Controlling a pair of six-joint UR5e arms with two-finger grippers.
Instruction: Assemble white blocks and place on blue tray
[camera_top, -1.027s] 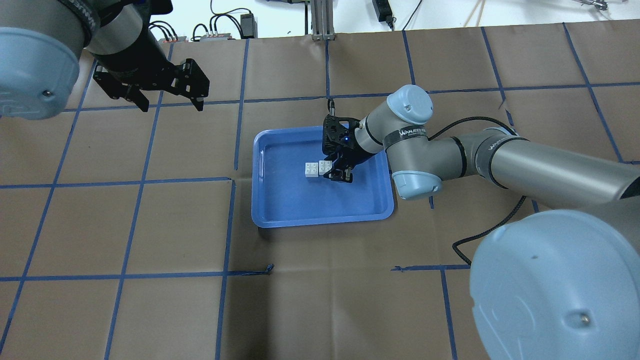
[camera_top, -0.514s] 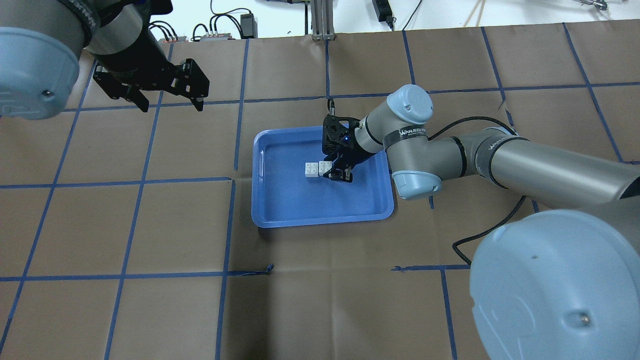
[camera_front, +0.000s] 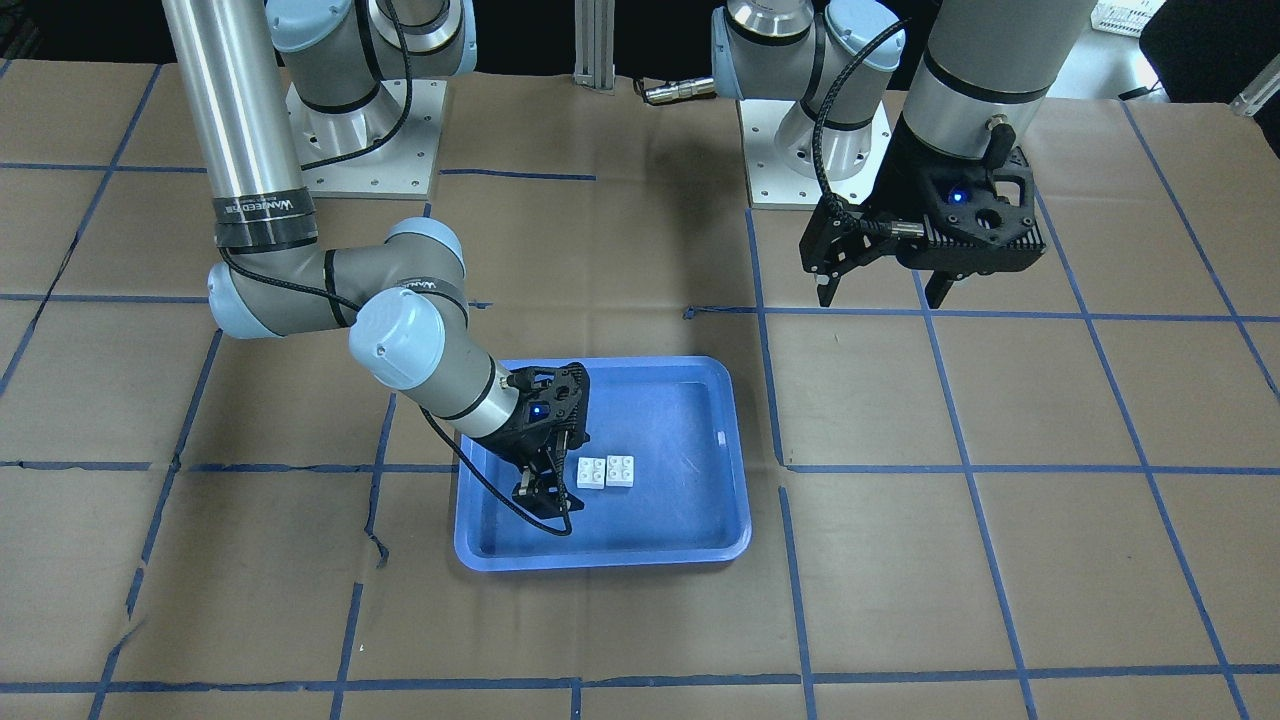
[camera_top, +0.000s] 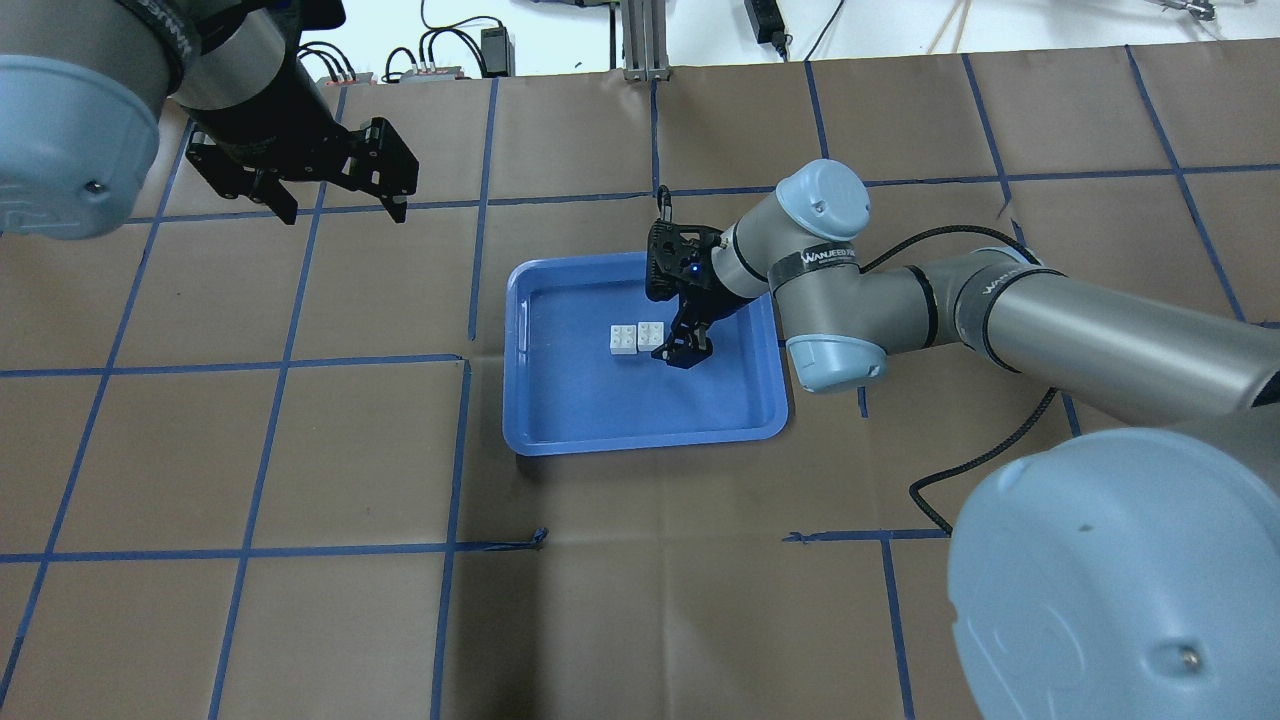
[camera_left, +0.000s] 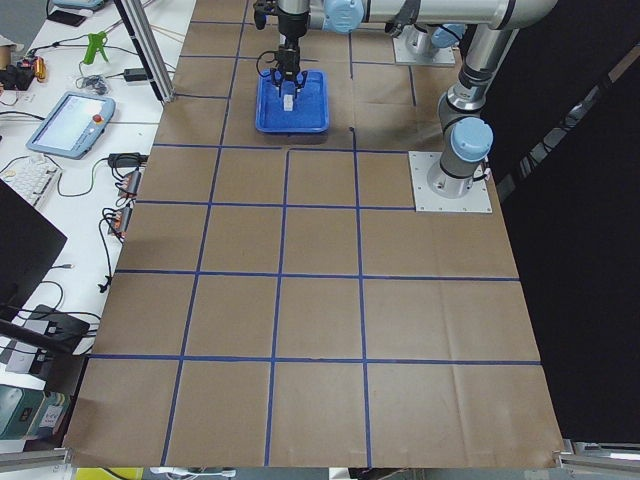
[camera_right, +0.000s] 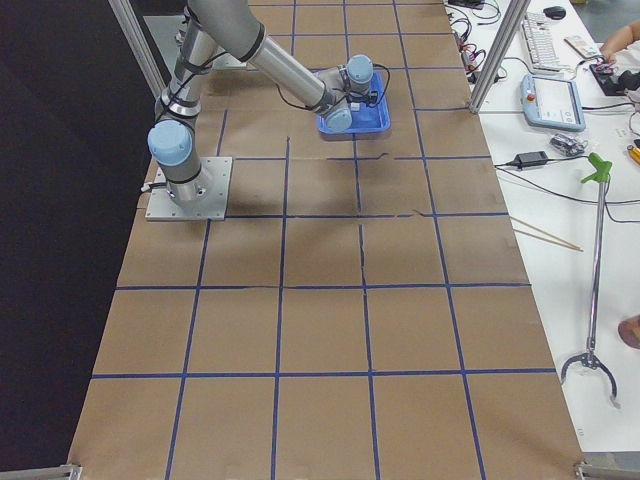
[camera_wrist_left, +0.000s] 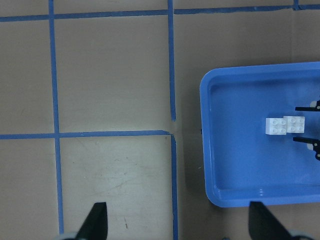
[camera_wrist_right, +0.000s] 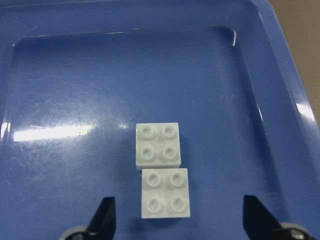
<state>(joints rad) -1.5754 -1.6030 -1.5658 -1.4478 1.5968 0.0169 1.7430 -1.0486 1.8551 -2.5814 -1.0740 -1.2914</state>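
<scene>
- Right end effector (camera_wrist_right: 180, 224): spread wide, empty, low over the white blocks (camera_wrist_right: 159, 150).
- White blocks: touching side by side, apparently unstacked, in the blue tray (camera_top: 600, 400), well inside the tabletop's far edge.
- Probably best: grip one block squarely and lift it vertically.
- Left end effector (camera_top: 345, 213): likewise parted, empty, high above the mid-table.

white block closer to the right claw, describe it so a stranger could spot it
Find the blue tray mid-table. Inside, the wanted block sits right beside the open right claw; the other block, its lookalike, lies beyond it, away from the claw.
</scene>
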